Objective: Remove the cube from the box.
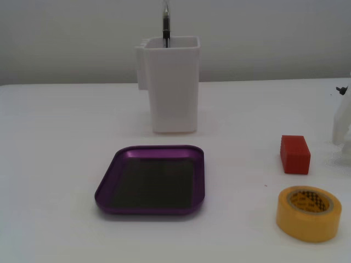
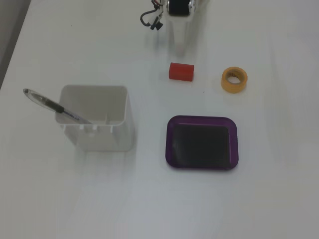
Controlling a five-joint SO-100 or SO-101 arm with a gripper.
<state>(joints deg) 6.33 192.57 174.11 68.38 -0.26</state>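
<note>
Looking at cube: on the bare table, well outside the box (empty).
Gripper: just beyond the cube's far side; you likely can't tell if its fingers are parted.
Cube axis: crosswise to your reach.

white claw pointing down, jaws together
</note>
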